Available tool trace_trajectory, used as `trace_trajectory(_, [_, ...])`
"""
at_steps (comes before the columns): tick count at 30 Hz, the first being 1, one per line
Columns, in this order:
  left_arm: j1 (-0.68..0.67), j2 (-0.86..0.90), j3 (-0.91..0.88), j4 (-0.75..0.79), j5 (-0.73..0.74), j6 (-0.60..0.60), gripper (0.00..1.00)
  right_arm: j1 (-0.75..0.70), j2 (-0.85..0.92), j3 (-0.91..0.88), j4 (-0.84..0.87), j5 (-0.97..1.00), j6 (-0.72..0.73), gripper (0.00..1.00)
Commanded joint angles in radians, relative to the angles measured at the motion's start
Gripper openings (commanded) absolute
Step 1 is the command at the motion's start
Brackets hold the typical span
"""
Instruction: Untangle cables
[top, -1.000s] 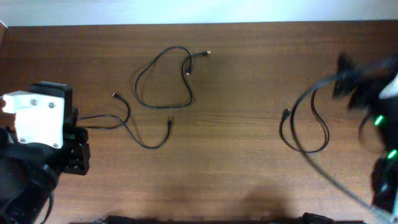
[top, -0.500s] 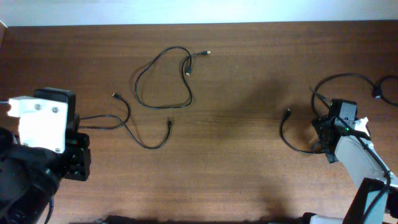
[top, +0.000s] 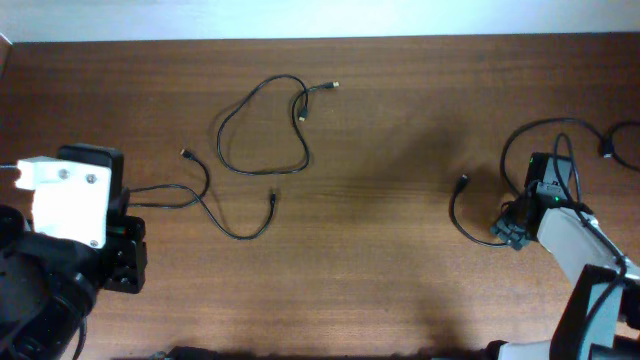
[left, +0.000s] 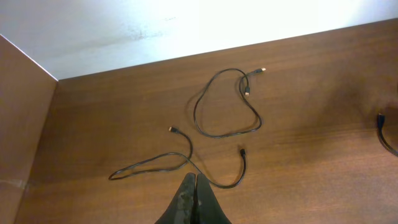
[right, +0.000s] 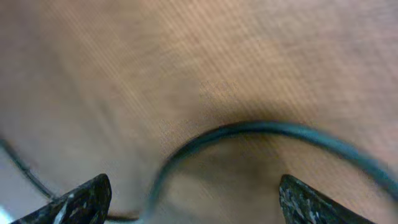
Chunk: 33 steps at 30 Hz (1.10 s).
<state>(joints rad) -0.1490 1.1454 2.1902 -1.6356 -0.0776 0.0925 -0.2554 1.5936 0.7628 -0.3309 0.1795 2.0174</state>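
Three thin black cables lie apart on the brown table. One is a loop (top: 262, 130) at the upper middle, also in the left wrist view (left: 227, 102). A second cable (top: 205, 200) snakes beside my left gripper (top: 125, 255); it also shows in the left wrist view (left: 186, 163). That gripper is shut and empty (left: 194, 186), high above the table. A third cable (top: 462, 215) curves at the right. My right gripper (top: 508, 232) is open, low over it, with the cable (right: 261, 130) between the fingertips (right: 193, 199).
A pale wall runs along the far table edge (left: 155, 37). A brown side panel (left: 18, 124) stands at the left. The third thin cable loops at the right edge by a plug (top: 606, 152).
My right arm swung down from a blur at the far right, then moved its gripper a little left and down onto the right cable. The left arm and the other two cables stayed still.
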Motion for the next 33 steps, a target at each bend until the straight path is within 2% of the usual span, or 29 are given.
trace_trajectory(1, [0.003, 0.0, 0.003, 0.0, 0.011, -0.002, 0.0, 0.0, 0.097, -0.006, 0.047, 0.02, 0.003, 0.86])
trace_trajectory(2, [0.003, 0.0, 0.003, -0.001, 0.011, -0.002, 0.0, 0.0, 0.111, -0.006, 0.087, 0.024, -0.029, 0.83])
trace_trajectory(3, [0.003, 0.0, 0.003, -0.002, 0.011, -0.002, 0.0, 0.0, 0.121, -0.006, 0.119, 0.029, -0.052, 0.73])
trace_trajectory(4, [0.003, 0.0, 0.003, -0.001, 0.011, -0.002, 0.0, 0.0, 0.13, -0.006, 0.119, 0.036, -0.053, 0.33])
trace_trajectory(5, [0.003, 0.0, 0.003, -0.001, 0.011, -0.002, 0.0, 0.0, 0.141, -0.006, 0.119, 0.035, -0.054, 0.14])
trace_trajectory(6, [0.003, 0.0, 0.003, -0.002, 0.012, -0.002, 0.0, 0.0, 0.155, -0.006, 0.117, 0.035, -0.054, 0.1])
trace_trajectory(8, [0.003, 0.0, 0.003, -0.002, 0.034, -0.002, 0.0, 0.0, 0.183, -0.006, 0.103, 0.035, -0.054, 0.13])
trace_trajectory(9, [0.003, 0.0, 0.003, -0.002, 0.034, -0.002, 0.0, 0.0, 0.19, -0.006, 0.101, 0.035, -0.073, 0.04])
trace_trajectory(10, [0.003, 0.0, 0.003, -0.004, 0.034, -0.002, 0.0, 0.0, 0.188, -0.005, 0.153, 0.005, -0.166, 0.04])
trace_trajectory(13, [0.003, 0.0, 0.003, -0.005, 0.034, -0.002, 0.0, 0.001, 0.018, 0.085, 0.295, -0.071, -0.585, 0.04])
trace_trajectory(14, [0.003, 0.0, 0.003, -0.008, 0.034, -0.002, 0.0, -0.001, -0.04, 0.132, 0.294, -0.073, -0.783, 0.04])
trace_trajectory(16, [0.003, 0.0, 0.003, -0.02, 0.034, -0.002, 0.0, 0.003, -0.141, 0.248, 0.294, -0.101, -1.343, 0.04])
trace_trajectory(17, [0.003, 0.0, 0.003, -0.027, 0.034, -0.002, 0.0, 0.003, -0.155, 0.293, 0.294, -0.081, -1.541, 0.04])
trace_trajectory(20, [0.003, 0.0, 0.003, -0.046, 0.034, -0.002, 0.0, -0.046, -0.081, 0.319, 0.359, -0.023, -1.769, 0.04])
trace_trajectory(23, [0.003, 0.0, 0.003, -0.049, 0.034, -0.002, 0.0, -0.055, 0.095, 0.32, 0.525, -0.04, -2.13, 0.04])
trace_trajectory(25, [0.003, 0.0, 0.003, -0.049, 0.034, -0.003, 0.0, -0.061, 0.212, 0.349, 0.562, -0.04, -2.249, 0.04])
trace_trajectory(26, [0.003, 0.0, 0.003, -0.049, 0.034, -0.018, 0.0, -0.061, 0.269, 0.403, 0.55, -0.04, -2.265, 0.04])
trace_trajectory(31, [0.003, 0.0, 0.003, -0.041, 0.034, -0.048, 0.0, -0.08, 0.306, 0.772, 0.385, -0.07, -2.297, 0.04])
trace_trajectory(33, [0.003, 0.0, 0.003, -0.042, 0.034, -0.048, 0.0, -0.134, 0.334, 0.915, 0.318, -0.179, -2.28, 0.04])
